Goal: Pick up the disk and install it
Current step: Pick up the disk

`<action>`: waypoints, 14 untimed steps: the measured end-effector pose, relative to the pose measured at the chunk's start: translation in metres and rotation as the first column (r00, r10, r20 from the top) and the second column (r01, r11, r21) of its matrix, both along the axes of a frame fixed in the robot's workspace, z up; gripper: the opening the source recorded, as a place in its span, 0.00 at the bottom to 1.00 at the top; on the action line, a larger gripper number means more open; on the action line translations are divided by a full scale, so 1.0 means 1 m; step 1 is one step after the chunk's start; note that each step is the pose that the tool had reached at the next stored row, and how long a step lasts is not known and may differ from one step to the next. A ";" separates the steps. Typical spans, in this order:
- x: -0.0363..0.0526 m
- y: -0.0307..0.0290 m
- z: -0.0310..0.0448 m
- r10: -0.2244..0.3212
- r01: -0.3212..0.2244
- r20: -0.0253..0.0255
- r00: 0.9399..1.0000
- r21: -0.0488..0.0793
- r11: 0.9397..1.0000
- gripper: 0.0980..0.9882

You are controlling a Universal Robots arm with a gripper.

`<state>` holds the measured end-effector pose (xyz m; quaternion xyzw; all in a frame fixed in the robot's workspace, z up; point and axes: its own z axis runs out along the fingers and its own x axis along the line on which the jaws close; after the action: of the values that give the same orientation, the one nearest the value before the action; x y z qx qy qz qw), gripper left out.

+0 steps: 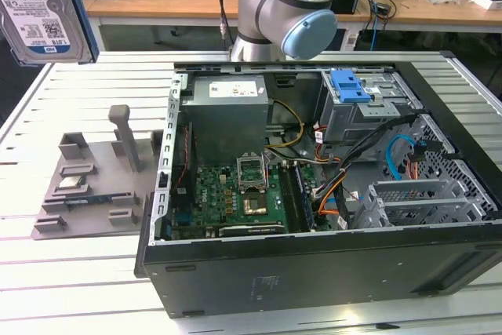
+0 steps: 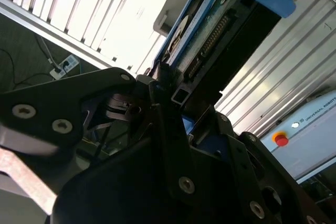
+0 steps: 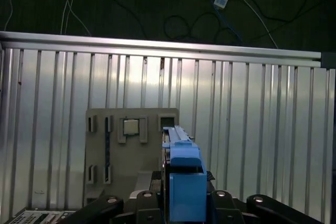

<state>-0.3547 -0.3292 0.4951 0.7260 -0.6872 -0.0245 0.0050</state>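
The disk (image 1: 39, 9), a silver drive with a blue-and-white label in a blue bracket, hangs high at the exterior view's upper left, well above the table. In the second wrist view the disk (image 2: 210, 35) stands out from my gripper (image 2: 176, 95), whose black fingers are shut on its near end. In the first wrist view I see the disk (image 3: 181, 171) edge-on, clamped by the gripper (image 3: 184, 200), above the grey moulded stand (image 3: 131, 156).
The grey stand (image 1: 94, 178) lies on the slatted metal table (image 1: 78, 288), at the exterior view's left of the open computer case (image 1: 314, 272). A drive cage with a blue latch (image 1: 349, 88) sits in the case's far right corner. The arm's base (image 1: 290, 5) rises behind the case.
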 end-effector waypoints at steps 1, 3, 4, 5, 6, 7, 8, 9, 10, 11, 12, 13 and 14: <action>0.0000 0.0000 0.0021 0.000 0.000 0.000 1.000 0.000 1.000 0.30; 0.0000 0.0000 0.0074 0.000 0.000 0.000 1.000 0.000 1.000 0.30; 0.0000 0.0000 0.0088 0.000 0.000 0.000 1.000 0.000 1.000 0.30; 0.0000 0.0000 0.0089 0.000 0.000 0.000 1.000 0.001 1.000 0.30; 0.0000 0.0000 0.0091 0.000 0.000 0.000 1.000 0.001 1.000 0.30; 0.0000 0.0000 0.0091 0.000 0.000 0.000 1.000 0.001 1.000 0.30; 0.0000 0.0000 0.0091 0.000 0.000 0.000 1.000 0.001 1.000 0.30; 0.0003 0.0000 0.0091 0.000 0.000 0.000 1.000 0.001 1.000 0.30; 0.0011 -0.0001 0.0092 0.000 0.000 0.000 1.000 0.001 1.000 0.30; 0.0042 0.0000 0.0091 0.000 0.000 0.000 1.000 0.001 1.000 0.30; 0.0072 0.0000 0.0092 0.000 0.000 0.000 1.000 0.001 1.000 0.30; 0.0100 0.0000 0.0092 0.000 0.000 0.000 1.000 0.001 1.000 0.30; 0.0129 0.0000 0.0091 0.000 0.000 0.000 1.000 0.001 1.000 0.30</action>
<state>-0.3417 -0.3292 0.5042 0.7261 -0.6872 -0.0248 0.0045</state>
